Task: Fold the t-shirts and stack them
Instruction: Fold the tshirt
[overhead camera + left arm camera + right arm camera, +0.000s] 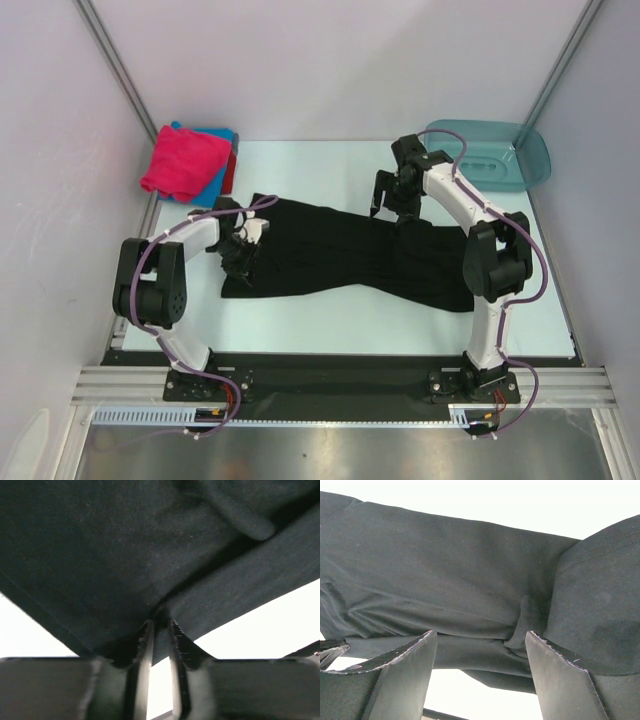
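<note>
A large black t-shirt (340, 258) lies stretched across the middle of the table, rumpled. My left gripper (240, 252) is at its left edge, shut on a pinch of the black cloth (161, 630). My right gripper (398, 205) is over the shirt's upper right part, open, with the black cloth (470, 595) lying between and beyond its fingers (405, 665). A folded magenta-pink shirt (185, 163) lies on a blue one (218, 140), with a red edge (232, 172) showing, at the far left. No starburst print shows.
A translucent teal basin (490, 152) stands at the far right corner. White enclosure walls stand close on the left, right and back. The black rail (340, 375) with both arm bases runs along the near edge.
</note>
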Controlling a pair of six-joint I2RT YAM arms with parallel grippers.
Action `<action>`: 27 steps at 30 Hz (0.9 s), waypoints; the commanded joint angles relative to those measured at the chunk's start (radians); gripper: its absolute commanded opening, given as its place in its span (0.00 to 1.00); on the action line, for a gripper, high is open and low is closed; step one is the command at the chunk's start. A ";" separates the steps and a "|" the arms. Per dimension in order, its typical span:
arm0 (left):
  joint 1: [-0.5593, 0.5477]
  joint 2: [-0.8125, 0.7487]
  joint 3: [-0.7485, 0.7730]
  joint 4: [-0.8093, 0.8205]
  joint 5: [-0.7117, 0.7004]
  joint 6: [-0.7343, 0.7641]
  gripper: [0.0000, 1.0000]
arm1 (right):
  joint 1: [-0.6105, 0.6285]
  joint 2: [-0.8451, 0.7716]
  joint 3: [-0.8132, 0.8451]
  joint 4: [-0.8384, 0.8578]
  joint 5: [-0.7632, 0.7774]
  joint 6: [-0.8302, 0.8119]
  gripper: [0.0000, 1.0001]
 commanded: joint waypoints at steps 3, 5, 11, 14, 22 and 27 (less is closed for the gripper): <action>-0.005 0.036 0.030 -0.019 0.028 -0.005 0.06 | -0.009 0.011 0.010 -0.008 -0.012 0.006 0.78; -0.005 0.036 0.036 -0.023 0.016 -0.008 0.00 | -0.011 0.012 0.009 -0.011 -0.009 0.004 0.78; -0.005 -0.008 0.062 -0.031 -0.039 -0.022 0.00 | -0.012 0.015 -0.001 -0.009 -0.009 0.004 0.78; -0.007 -0.046 0.094 -0.042 -0.071 -0.031 0.00 | -0.012 0.018 -0.010 -0.005 -0.012 0.007 0.78; -0.011 -0.092 0.205 -0.094 -0.121 -0.025 0.00 | -0.009 0.025 -0.021 0.002 -0.019 0.009 0.77; -0.013 -0.088 0.226 -0.102 -0.142 -0.018 0.00 | -0.008 0.031 -0.022 0.003 -0.016 0.012 0.77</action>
